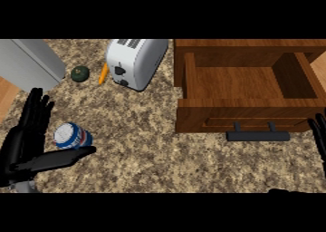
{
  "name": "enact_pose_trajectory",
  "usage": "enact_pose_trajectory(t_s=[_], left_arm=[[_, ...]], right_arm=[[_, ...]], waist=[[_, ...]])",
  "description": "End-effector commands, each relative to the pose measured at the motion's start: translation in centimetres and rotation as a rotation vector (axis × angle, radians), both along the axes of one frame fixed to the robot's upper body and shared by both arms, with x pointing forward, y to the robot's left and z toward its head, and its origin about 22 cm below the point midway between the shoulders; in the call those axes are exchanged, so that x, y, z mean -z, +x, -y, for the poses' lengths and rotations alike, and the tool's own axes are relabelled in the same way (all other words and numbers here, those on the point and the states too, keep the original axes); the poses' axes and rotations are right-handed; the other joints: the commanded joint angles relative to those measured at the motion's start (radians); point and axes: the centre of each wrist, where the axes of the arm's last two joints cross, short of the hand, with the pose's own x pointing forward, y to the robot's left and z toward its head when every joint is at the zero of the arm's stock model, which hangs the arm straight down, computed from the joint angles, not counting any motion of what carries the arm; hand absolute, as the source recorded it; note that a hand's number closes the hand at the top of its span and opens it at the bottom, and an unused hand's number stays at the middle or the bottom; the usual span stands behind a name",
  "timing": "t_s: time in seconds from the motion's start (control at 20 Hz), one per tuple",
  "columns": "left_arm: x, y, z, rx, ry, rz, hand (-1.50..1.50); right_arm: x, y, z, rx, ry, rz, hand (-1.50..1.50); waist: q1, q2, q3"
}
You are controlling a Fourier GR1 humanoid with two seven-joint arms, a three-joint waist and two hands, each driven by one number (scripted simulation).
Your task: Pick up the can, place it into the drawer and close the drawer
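Note:
A blue and white can (72, 136) lies on the speckled counter at the lower left. My left hand (22, 138) is open around it: straight fingers run along the can's left side and the thumb stretches under it, close to the can. The wooden drawer (249, 84) stands pulled open at the upper right, its inside bare, with a dark handle (258, 135) on its front. My right hand (323, 138) shows at the right edge, fingers up and straight, beside the drawer's front corner.
A white toaster (133, 61) stands at the top centre. Beside it lie an orange carrot (103, 74) and a dark green round object (80, 73). A grey appliance (25, 61) fills the upper left corner. Wooden floor shows past the counter's left edge.

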Motion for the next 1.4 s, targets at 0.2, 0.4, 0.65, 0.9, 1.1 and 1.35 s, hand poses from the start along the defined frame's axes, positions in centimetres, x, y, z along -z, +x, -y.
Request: enact_pose_trajectory(t_s=[0.2,0.4,0.65,0.9,1.1,1.35], left_arm=[[3.8,0.2,-0.1,-0.025,-0.009,-0.027,-1.50],[4.2,0.6,-2.1,-0.044,0.014,-0.024,-1.50],[5.5,-0.4,-4.8,-0.072,0.006,-0.040,-1.50],[7.4,0.4,-5.4,-0.068,0.008,-0.062,-1.50],[9.5,-1.4,-6.3,-0.069,0.021,-0.065,-1.50],[10.0,-1.3,-6.5,-0.098,0.022,-0.064,-1.50]], right_arm=[[0.6,-0.9,0.8,-0.010,-0.022,0.007,-1.50],[1.1,0.6,-0.2,-0.006,-0.008,-0.003,-1.50],[0.2,0.2,0.7,0.002,-0.011,0.009,-1.50],[2.0,-0.3,2.4,-0.010,-0.015,-0.016,-1.50],[1.5,1.7,1.4,0.007,0.006,0.015,-1.50],[1.7,-2.1,1.8,-0.016,-0.006,0.016,-1.50]], waist=[[-0.001,0.000,0.000],[0.001,0.000,0.000],[0.002,0.000,0.000],[0.000,0.000,0.000],[0.003,0.000,0.000],[-0.001,0.000,0.000]])
